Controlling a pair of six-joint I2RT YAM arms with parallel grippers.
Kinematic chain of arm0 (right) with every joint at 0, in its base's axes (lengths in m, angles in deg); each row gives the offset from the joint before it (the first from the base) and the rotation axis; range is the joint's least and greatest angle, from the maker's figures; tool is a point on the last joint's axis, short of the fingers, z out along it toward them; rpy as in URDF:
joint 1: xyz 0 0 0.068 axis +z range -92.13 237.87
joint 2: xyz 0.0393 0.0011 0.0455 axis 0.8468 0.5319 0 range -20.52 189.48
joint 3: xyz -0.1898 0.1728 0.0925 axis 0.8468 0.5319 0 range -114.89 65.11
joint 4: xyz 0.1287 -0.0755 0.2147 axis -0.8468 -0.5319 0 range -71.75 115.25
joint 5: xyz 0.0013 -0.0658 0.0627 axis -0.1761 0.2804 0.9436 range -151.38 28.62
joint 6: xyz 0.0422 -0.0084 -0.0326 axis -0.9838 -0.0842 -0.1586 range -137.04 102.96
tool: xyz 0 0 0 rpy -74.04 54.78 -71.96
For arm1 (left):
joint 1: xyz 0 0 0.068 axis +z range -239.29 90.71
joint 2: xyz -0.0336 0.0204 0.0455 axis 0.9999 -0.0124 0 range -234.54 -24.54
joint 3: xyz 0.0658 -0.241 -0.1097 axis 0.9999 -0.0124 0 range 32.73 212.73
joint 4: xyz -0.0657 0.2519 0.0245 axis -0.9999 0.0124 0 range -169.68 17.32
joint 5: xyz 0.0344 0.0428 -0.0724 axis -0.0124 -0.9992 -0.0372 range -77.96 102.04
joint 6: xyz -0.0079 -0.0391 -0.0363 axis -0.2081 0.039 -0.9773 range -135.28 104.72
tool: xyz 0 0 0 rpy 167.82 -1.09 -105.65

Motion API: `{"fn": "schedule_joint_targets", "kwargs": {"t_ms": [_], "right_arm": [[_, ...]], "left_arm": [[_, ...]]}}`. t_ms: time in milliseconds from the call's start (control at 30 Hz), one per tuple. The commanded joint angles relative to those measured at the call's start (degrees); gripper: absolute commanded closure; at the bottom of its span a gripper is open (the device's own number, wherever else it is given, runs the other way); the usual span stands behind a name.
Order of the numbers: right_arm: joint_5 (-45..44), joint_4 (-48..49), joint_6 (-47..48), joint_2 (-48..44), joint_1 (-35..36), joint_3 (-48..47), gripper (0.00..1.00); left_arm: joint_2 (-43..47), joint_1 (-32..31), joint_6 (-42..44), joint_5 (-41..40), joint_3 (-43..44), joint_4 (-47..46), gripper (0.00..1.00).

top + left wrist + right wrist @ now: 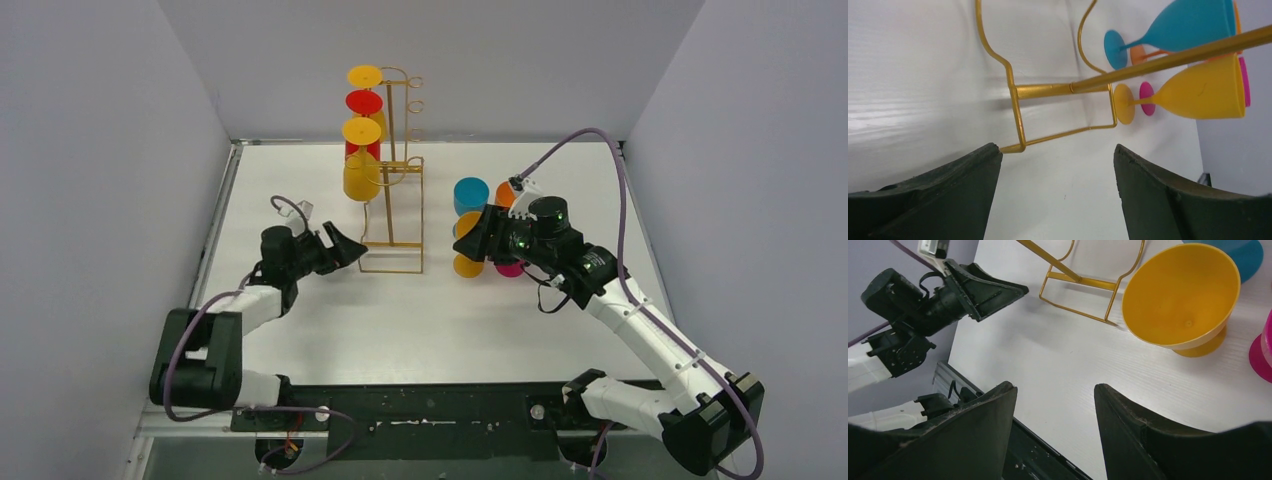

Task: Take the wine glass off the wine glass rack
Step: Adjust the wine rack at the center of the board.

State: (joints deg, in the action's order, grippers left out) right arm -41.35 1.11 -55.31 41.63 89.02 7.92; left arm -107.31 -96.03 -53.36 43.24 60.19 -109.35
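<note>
Your left end effector point(1055, 150) sits low over the left half of the tabletop point(330, 330), pointing right. Its jaws are spread wide, with only bare tabletop between them; it holds nothing. The tips are just short of the near left corner of the wine glass rack point(392, 200), and your right wrist view shows a small gap there.

The rack stands a little left of the tabletop's middle. Its rectangular wire base runs from near to far and its arched top rises above. Three glasses hang on its left side, feet uppermost: the near yellow wine glass point(360, 175) is lowest, the red wine glass point(364, 101) is behind it, and the far yellow wine glass point(365, 75) is highest. Neither end effector touches any of them.

To the right of the rack, four more glasses stand upright on the tabletop. They are a blue glass point(471, 195) and an orange glass point(505, 193) towards the far edge, and a standing yellow glass point(1180, 295) and a magenta glass point(1263, 350) nearer you.

Your right end effector point(1054, 390) hangs over this group, partly covering it from above, angled down and to the left. Its jaws are parted to a moderate gap with nothing in it. The standing yellow glass is off to one side of the jaws and they do not touch it.
</note>
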Motion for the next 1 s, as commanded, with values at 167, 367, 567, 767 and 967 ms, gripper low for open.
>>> {"fn": "schedule_joint_targets", "kwargs": {"t_ms": [167,367,567,767,967], "right_arm": [[-2.8,1.6,-1.6,-2.7,-0.1,0.0,0.41],[-4.5,2.0,-3.1,-4.5,-0.1,0.2,0.40],[-7.5,2.9,-4.1,-7.6,-0.2,1.2,0.37],[-10.3,2.5,-5.3,-9.6,-0.2,2.1,0.37],[-11.4,1.3,-6.1,-10.1,-0.2,1.8,0.37]], "left_arm": [[23.8,13.8,4.3,-6.4,8.2,20.9,0.18],[23.5,16.6,2.0,4.8,25.5,26.4,0.15],[19.6,16.3,-3.4,6.5,35.4,22.6,0.16],[12.9,11.1,0.1,3.8,45.9,27.9,0.22],[6.0,4.0,6.6,-0.3,55.1,38.8,0.27]]}}
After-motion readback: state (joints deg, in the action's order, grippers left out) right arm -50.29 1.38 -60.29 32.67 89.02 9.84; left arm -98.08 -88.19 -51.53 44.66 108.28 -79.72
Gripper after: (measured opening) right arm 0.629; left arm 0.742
